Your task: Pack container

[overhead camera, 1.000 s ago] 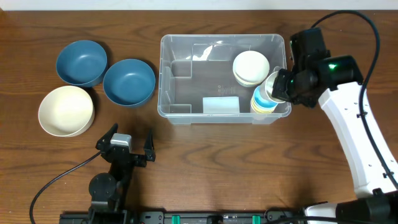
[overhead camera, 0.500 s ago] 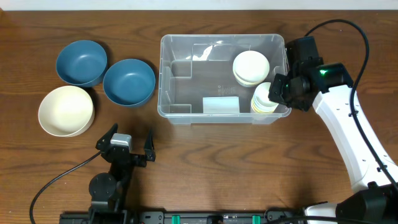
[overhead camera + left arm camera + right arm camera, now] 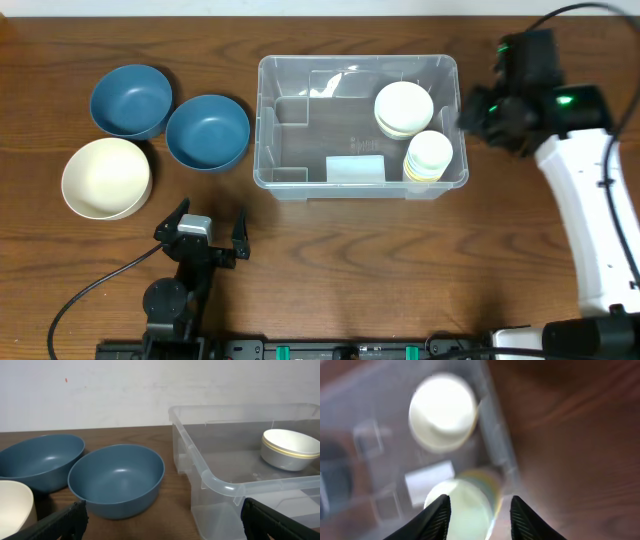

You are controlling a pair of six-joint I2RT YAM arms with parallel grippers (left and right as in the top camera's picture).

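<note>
Right wrist: right gripper (image 3: 480, 502) partly open, holding nothing.

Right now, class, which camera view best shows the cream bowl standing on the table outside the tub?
Overhead: the cream bowl is seen whole, from above. The left wrist view catches only part of its rim in the lower left corner. The right wrist view is blurred and does not show it.

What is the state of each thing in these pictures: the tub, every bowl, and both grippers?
container: upright, no lid, partly filled.
back cream bowl: inside the container, upright.
front cream bowl: inside the container, right front corner, not held.
far blue bowl: on the table, upright, empty.
near blue bowl: on the table, upright, empty.
outside cream bowl: on the table, upright, empty.
left gripper: open, empty.
right gripper: open, empty.
</note>
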